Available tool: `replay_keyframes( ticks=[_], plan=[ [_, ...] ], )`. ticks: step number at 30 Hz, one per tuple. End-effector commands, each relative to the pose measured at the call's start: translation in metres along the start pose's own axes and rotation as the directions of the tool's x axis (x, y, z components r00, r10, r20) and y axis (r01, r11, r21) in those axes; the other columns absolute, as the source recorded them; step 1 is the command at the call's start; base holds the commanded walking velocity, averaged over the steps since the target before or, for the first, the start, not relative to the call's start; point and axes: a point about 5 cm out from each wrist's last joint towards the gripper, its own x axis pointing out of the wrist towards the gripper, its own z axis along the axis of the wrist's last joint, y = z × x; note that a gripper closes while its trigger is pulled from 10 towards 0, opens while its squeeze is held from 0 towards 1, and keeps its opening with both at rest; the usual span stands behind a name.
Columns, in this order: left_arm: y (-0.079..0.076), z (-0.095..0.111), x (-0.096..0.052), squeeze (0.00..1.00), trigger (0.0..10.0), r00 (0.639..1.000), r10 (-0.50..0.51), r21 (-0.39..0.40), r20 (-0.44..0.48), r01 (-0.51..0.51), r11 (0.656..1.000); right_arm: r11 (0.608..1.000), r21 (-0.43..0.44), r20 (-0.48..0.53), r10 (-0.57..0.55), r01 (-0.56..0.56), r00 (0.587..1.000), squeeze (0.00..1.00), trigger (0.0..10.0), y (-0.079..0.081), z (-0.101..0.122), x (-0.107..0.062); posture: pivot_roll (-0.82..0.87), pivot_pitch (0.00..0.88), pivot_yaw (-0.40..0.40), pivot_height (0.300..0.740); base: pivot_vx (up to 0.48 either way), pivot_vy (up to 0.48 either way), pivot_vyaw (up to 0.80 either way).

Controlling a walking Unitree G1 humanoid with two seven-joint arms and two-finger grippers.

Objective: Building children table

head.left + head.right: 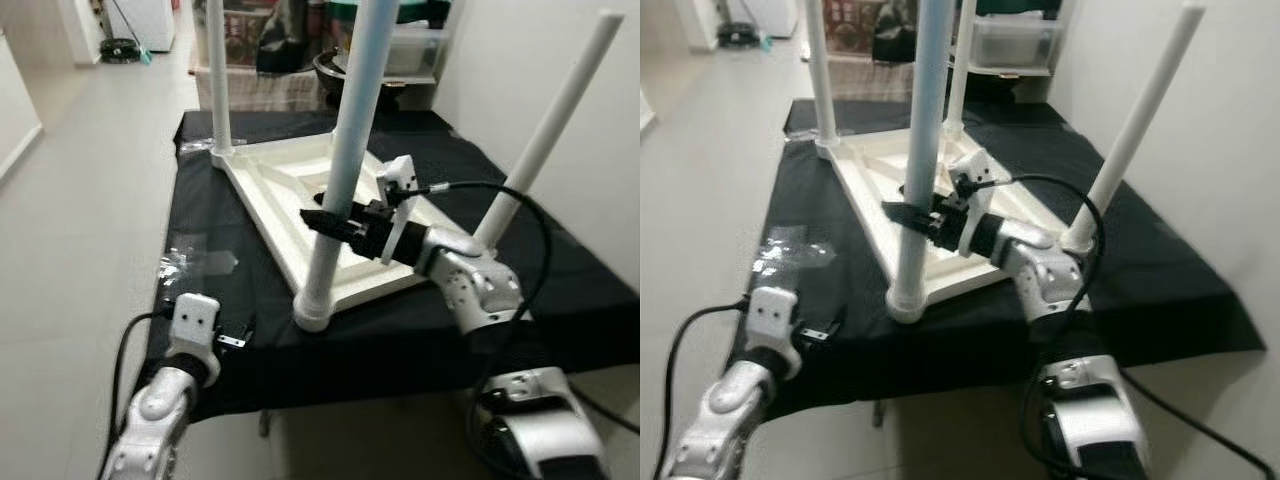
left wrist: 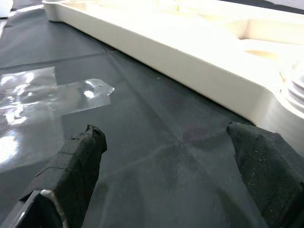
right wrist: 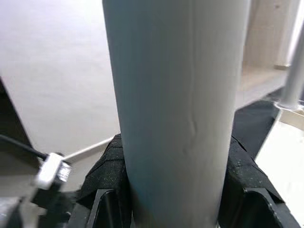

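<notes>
right gripper (image 1: 322, 222) clamped on nearest table leg (image 1: 345, 170) of upturned white tabletop (image 1: 290, 190); left gripper (image 2: 166, 175) spread apart over black cloth (image 1: 200, 230), near clear tape (image 2: 42, 95).

You get even, soft indoor light in both eye views. Clear tape (image 2: 52, 95) beside the tabletop (image 2: 199, 52) throws glare. Tabletop looks overexposed. Nearest leg (image 3: 175, 109) fills close range, soft-focused. Black cloth (image 1: 400, 330) reads dark.

White table (image 1: 300, 200) — black cloth (image 1: 560, 270)
</notes>
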Motion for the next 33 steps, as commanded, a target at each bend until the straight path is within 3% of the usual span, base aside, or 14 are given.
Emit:
replay_keyframes(
  ticks=[1, 5, 8, 9, 11, 16, 17, 18, 20, 21, 23, 26, 27, 33],
  plan=[
    [0.0, -0.003, -0.001, 0.0, 10.0, 1.0, 0.0, 0.007, -0.011, 0.001, 1.0, 0.994, 0.067, 0.028, 0.081, -0.083, 0.996, 0.0, 0.0, 0.012, -0.01, 0.014, 0.05, 0.0, -0.152, 0.74, 0.0, 0.0, 0.0],
    [0.002, -0.004, -0.004, 0.0, 10.0, 1.0, 0.006, 0.011, -0.012, -0.006, 1.0, 0.95, 0.029, -0.194, -0.3, 0.311, 0.934, 0.0, 0.0, 0.003, -0.046, 0.027, 0.06, 0.0, -0.159, 0.74, 0.0, 0.0, 0.0],
    [0.004, -0.004, -0.005, 0.0, 10.0, 1.0, 0.013, 0.013, -0.014, -0.013, 1.0, 0.723, -0.129, -0.331, -0.676, 0.679, 0.658, 0.0, 0.0, -0.017, -0.076, 0.008, 0.05, 0.0, -0.156, 0.74, 0.0, 0.0, 0.0],
    [0.004, -0.004, -0.005, 0.0, 10.0, 1.0, 0.013, 0.013, -0.014, -0.013, 1.0, 0.723, -0.129, -0.331, -0.676, 0.679, 0.658, 0.0, 0.0, -0.017, -0.076, 0.008, 0.05, 0.0, -0.156, 0.74, 0.0, 0.0, 0.0],
    [0.002, -0.005, -0.005, 0.0, 10.0, 1.0, 0.01, 0.011, -0.015, -0.01, 1.0, 0.43, -0.168, -0.4, -0.852, 0.887, 0.337, 0.0, 0.0, -0.03, -0.106, -0.038, 0.04, 0.0, -0.152, 0.74, 0.0, 0.0, 0.0],
    [0.0, -0.004, -0.003, 0.0, 10.0, 1.0, 0.008, 0.01, -0.012, -0.008, 1.0, 0.252, -0.233, -0.42, -0.897, 0.939, 0.136, 0.0, 0.0, -0.03, -0.122, -0.068, 0.04, 0.0, -0.154, 0.74, 0.0, 0.0, 0.0],
    [0.001, -0.004, -0.002, 0.0, 10.0, 1.0, 0.011, 0.009, -0.01, -0.011, 1.0, 0.235, -0.219, -0.428, -0.895, 0.947, 0.123, 0.0, 6.2, -0.027, -0.122, -0.07, 0.04, 0.0, -0.152, 0.74, 0.0, 0.0, 0.0],
    [0.001, -0.004, -0.002, 0.0, 10.0, 1.0, 0.013, 0.008, -0.011, -0.013, 1.0, 0.275, -0.165, -0.417, -0.89, 0.947, 0.186, 0.0, 10.0, -0.025, -0.114, -0.063, 0.03, 0.0, -0.147, 0.74, 0.0, 0.0, 0.0],
    [0.002, -0.004, -0.002, 0.0, 10.0, 1.0, 0.014, 0.008, -0.012, -0.014, 1.0, 0.306, -0.125, -0.407, -0.883, 0.944, 0.233, 0.0, 10.0, -0.024, -0.109, -0.058, 0.03, 0.0, -0.147, 0.74, 0.0, 0.0, 0.0],
    [0.001, -0.005, -0.003, 0.0, 10.0, 1.0, 0.011, 0.007, -0.015, -0.011, 1.0, 0.359, -0.042, -0.317, -0.89, 0.932, 0.329, 1.0, 10.0, -0.026, -0.09, -0.05, 0.03, 0.0, -0.142, 0.74, 0.0, 0.0, 0.0],
    [0.0, -0.006, -0.003, 0.0, 10.0, 1.0, 0.005, 0.005, -0.017, -0.005, 1.0, 0.519, 0.134, -0.19, -0.822, 0.844, 0.536, 1.0, 10.0, -0.027, -0.059, -0.031, 0.03, 0.0, -0.143, 0.74, 0.0, 0.0, 0.0],
    [0.0, -0.006, -0.003, 0.0, 10.0, 1.0, 0.003, 0.004, -0.016, -0.003, 1.0, 0.649, 0.174, -0.1, -0.736, 0.74, 0.669, 1.0, 10.0, -0.027, -0.039, -0.021, 0.03, 0.0, -0.142, 0.74, 0.0, 0.0, 0.0],
    [0.0, -0.005, -0.002, 0.0, 10.0, 1.0, 0.003, 0.005, -0.016, -0.003, 1.0, 0.762, 0.18, -0.009, -0.63, 0.621, 0.776, 0.0, 10.0, -0.024, -0.019, -0.014, 0.03, 0.0, -0.141, 0.74, 0.0, 0.0, 0.0],
    [0.0, -0.004, 0.0, 0.0, 10.0, 1.0, -0.003, 0.006, -0.009, 0.003, 1.0, 0.989, 0.043, 0.152, -0.145, 0.14, 0.978, 0.0, 10.0, -0.007, 0.029, -0.013, 0.03, 0.0, -0.144, 0.74, 0.0, 0.0, 0.0]
  ],
)
